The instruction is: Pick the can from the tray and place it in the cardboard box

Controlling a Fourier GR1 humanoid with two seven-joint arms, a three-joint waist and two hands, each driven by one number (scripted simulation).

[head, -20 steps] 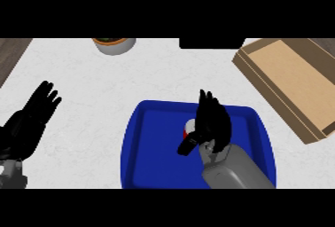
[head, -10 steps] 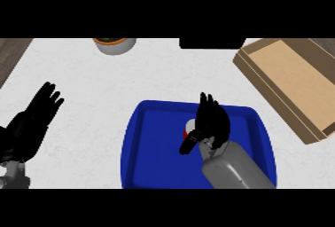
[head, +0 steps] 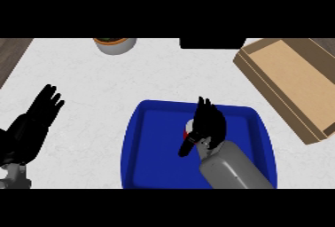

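A grey pot (head: 115, 45) with a brown inside stands at the far edge of the white counter (head: 85, 84), left of middle; a black block (head: 212, 43) sits further right along the same edge

One head view looks steeply down on the counter (head: 91, 84) from above its near edge, facing the far edge. It sits close; the counter nearly fills the view.
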